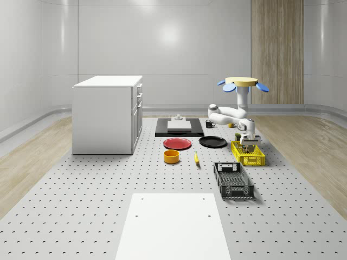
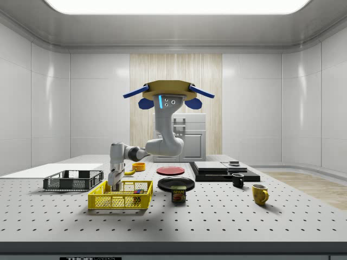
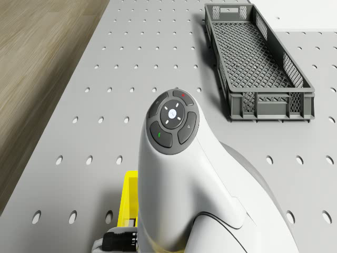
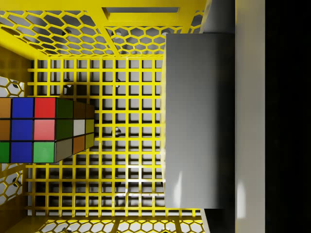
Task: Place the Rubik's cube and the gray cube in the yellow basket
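The drone (image 1: 242, 82) hovers above the table beside the yellow basket (image 1: 255, 161), and its arm reaches down into the basket. Inside the basket, the gripper (image 1: 249, 142) is shut on the gray cube (image 4: 194, 121), which it holds just above the mesh floor (image 4: 131, 97). In the wrist view the gripper (image 4: 221, 121) has a finger pressed against each of two opposite faces of the cube. The Rubik's cube (image 4: 43, 128) rests on the basket floor, apart from the gray cube. In the side view its colours (image 2: 140, 190) show through the basket wall (image 2: 120, 201), near the gripper (image 2: 113, 186).
A dark gray crate (image 1: 233, 180) lies next to the basket, nearer the table's front. A black plate (image 1: 212, 141), red plate (image 1: 177, 143), orange bowl (image 1: 171, 156) and banana (image 1: 197, 157) lie toward the whole-scene view's left. A white cabinet (image 1: 107, 114) stands beyond them.
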Controlling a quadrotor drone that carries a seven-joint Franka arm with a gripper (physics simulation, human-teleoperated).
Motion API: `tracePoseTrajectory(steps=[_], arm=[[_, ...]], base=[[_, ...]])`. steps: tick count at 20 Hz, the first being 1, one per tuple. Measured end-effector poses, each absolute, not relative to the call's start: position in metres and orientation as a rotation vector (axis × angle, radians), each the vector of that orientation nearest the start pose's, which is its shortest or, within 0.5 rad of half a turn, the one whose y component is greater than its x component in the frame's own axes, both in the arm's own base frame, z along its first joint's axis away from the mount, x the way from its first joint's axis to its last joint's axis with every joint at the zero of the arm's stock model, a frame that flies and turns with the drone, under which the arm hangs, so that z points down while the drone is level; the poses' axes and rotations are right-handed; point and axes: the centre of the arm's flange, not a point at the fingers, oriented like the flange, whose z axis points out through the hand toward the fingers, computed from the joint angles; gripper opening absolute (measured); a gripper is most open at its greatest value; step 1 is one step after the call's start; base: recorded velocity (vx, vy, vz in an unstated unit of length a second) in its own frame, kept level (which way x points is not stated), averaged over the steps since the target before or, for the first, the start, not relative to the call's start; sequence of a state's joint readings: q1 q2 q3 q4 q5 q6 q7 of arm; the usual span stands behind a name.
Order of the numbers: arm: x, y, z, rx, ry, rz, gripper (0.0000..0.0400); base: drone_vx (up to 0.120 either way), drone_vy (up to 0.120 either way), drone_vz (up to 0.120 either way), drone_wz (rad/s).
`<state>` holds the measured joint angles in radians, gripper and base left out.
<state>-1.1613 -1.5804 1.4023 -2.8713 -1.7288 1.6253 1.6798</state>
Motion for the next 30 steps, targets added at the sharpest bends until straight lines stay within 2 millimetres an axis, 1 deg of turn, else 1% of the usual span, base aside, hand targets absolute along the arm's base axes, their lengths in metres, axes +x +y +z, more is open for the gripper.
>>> tracePoseTrajectory(steps=[4,11,14,17,18,19,21,23,26,30], arm=[[0.307,0.006,0.485,0.001,-0.002,0.785,0.0251],[0.307,0.006,0.485,0.001,-0.002,0.785,0.0251],[0.307,0.006,0.49,0.001,-0.002,0.785,0.0251],[0.307,0.006,0.501,0.001,-0.002,0.785,0.0251],[0.307,0.006,0.504,0.001,-0.002,0.785,0.0262],[0.307,0.006,0.507,0.001,-0.002,0.786,0.0293],[0.307,0.006,0.51,0.001,-0.002,0.786,0.0335],[0.307,0.006,0.508,0.001,-0.002,0.786,0.0361],[0.307,0.006,0.499,0.001,-0.002,0.786,0.0381],[0.307,0.006,0.483,0.001,-0.002,0.786,0.0393]], base=[[0.0,-0.1,0.0,0.0],[0.0,0.0,-0.103,0.0],[0.0,0.0,0.0,0.0],[0.0,0.0,0.0,0.0],[0.0,0.0,0.0,0.0],[0.0,0.0,0.0,0.0],[0.0,0.0,0.0,0.0],[0.0,0.0,0.0,0.0],[0.0,0.0,0.0,0.0],[0.0,0.0,0.0,0.0]])
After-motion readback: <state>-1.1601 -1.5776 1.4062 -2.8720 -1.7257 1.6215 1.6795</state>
